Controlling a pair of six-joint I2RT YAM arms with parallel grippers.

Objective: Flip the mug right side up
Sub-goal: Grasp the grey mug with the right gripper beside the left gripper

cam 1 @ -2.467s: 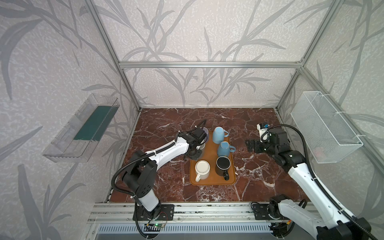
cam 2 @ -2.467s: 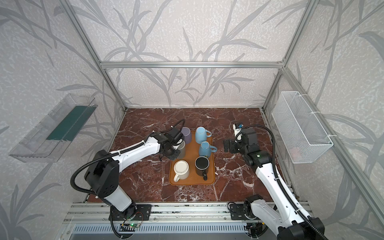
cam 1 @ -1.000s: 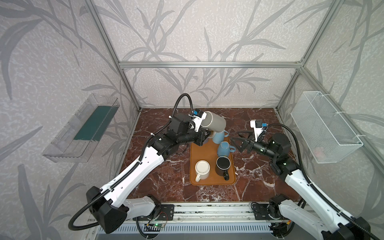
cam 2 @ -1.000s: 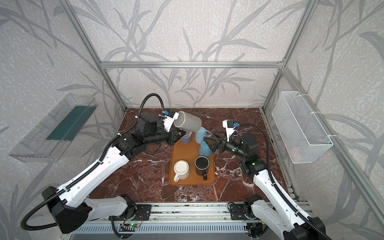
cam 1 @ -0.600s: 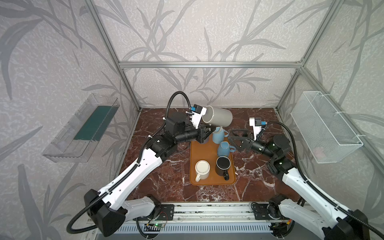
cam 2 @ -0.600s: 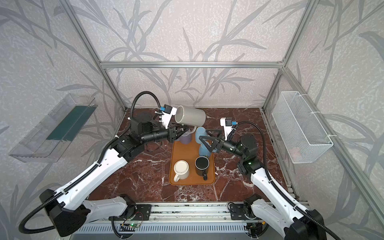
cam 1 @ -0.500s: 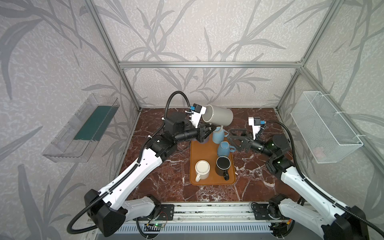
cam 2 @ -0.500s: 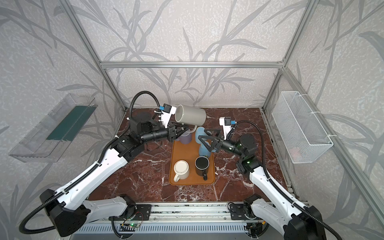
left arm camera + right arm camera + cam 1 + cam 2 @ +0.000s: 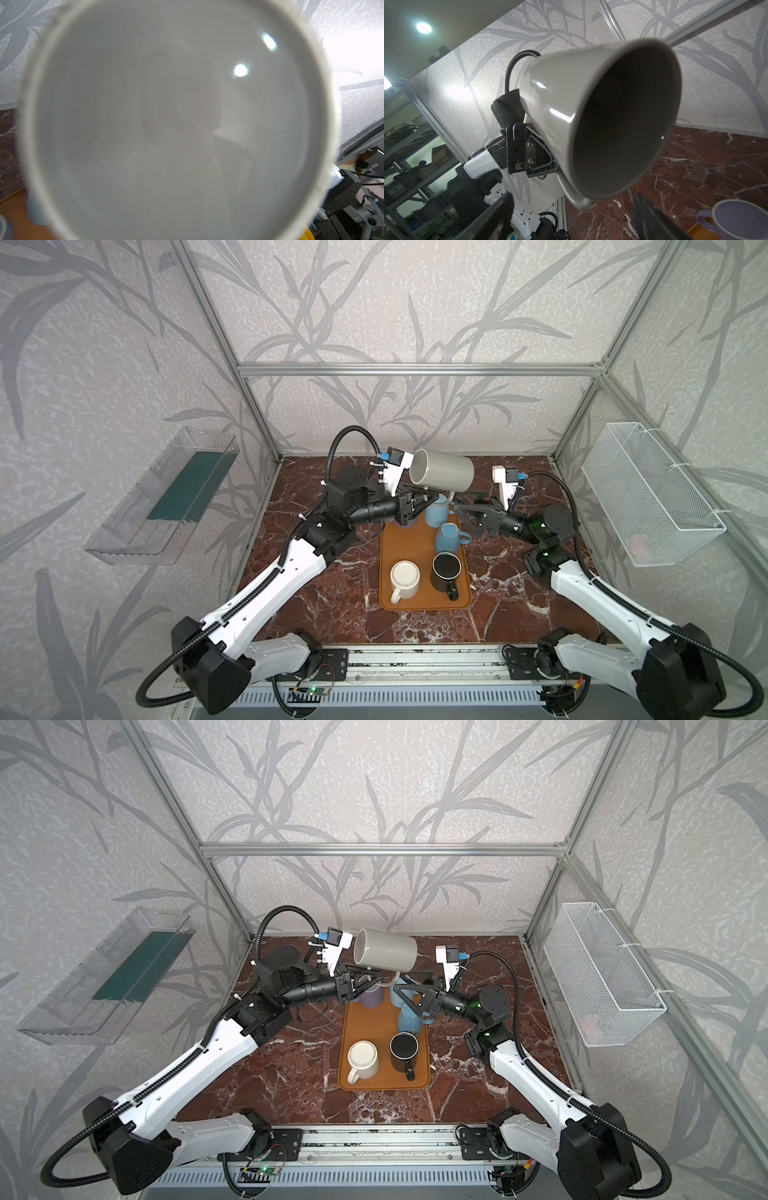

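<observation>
"Looking at the left gripper, what has it got?"

"It's clamped on the grey mug, by the handle slung underneath, I think. The mug's up in the air, lying on its side, over the far end of the orange tray, towards the far edge of the bench."

"And the right gripper?"

"Jaws apart, just beside the mug's other end, a bit lower. Not touching it, from where I stand."

"What's on the tray?"

"A white mug, upside down, and a black mug at the near end. A blue mug behind the black one, a second blue mug beyond, and a lilac mug by the far left corner."
</observation>
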